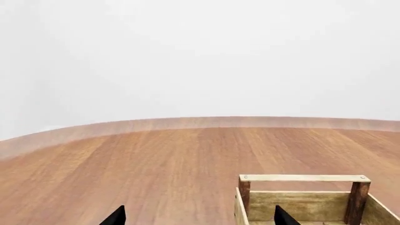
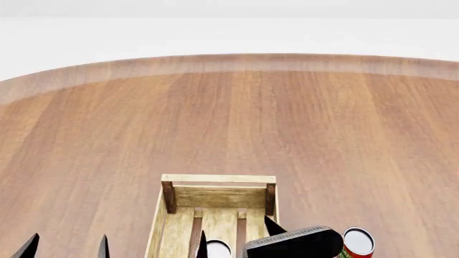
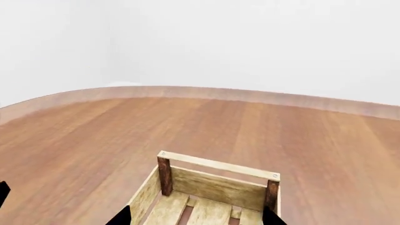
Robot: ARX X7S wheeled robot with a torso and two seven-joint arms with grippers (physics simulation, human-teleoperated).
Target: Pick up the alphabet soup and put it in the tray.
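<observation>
The tray point(image 2: 218, 179), a light-wood slatted crate with dark corner posts, stands on the table at the near middle; it also shows in the right wrist view point(image 3: 216, 165) and the left wrist view point(image 1: 304, 178). A round white-grey can top point(image 2: 217, 249), apparently the alphabet soup, shows inside the tray at the frame's bottom edge; its label is hidden. My right gripper point(image 2: 237, 236) hangs over the tray, its jaws wide apart point(image 3: 196, 219) with only slats between them. My left gripper point(image 2: 66, 248) is open and empty left of the tray point(image 1: 200, 221).
A red can with a white top point(image 2: 357, 242) stands on the table just right of the tray, next to my right gripper's black body. The round wooden table point(image 2: 229, 118) stretches far ahead to its curved edge, with a white wall behind.
</observation>
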